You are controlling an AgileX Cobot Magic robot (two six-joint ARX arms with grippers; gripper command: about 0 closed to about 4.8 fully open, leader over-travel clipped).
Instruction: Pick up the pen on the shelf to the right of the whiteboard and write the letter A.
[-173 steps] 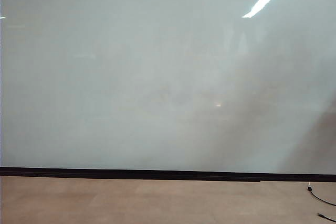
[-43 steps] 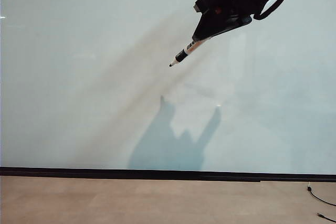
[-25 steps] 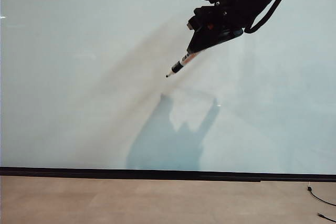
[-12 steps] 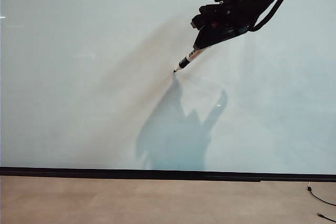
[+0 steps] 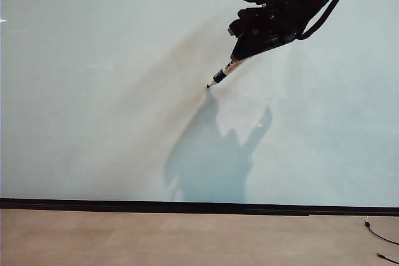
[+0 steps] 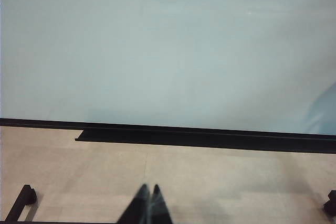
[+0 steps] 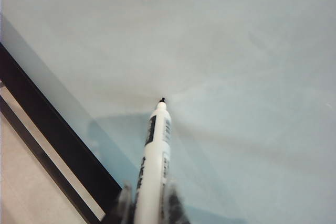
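your right gripper (image 5: 244,47) is clamped on the pen (image 5: 224,71), up around 1 o'clock in the exterior view. the pen slants down toward 7 o'clock, and its black tip sits at or just off the whiteboard (image 5: 93,91), meeting the point of its own shadow. in the right wrist view the pen (image 7: 155,156) runs out from between the fingers (image 7: 123,203) to a tip that looks to be touching the board, though contact isn't certain.

so the pick-up is done. no ink shows anywhere on the board, so the letter a is not yet started; all three strokes are left, as far as you can judge.

room is generous. the board is bare from the tip out to 9 o'clock, down to 6 o'clock and across to 3 o'clock. the thin black bottom edge (image 5: 187,206) runs along 6 o'clock, well apart from the tip, with the tan floor (image 5: 187,241) below it. a black cable (image 5: 380,235) lies near 5 o'clock, far from your work.

your left gripper (image 6: 148,205) rests low with its fingers pressed together, holding nothing, pointing at the board's bottom edge and out of the way.
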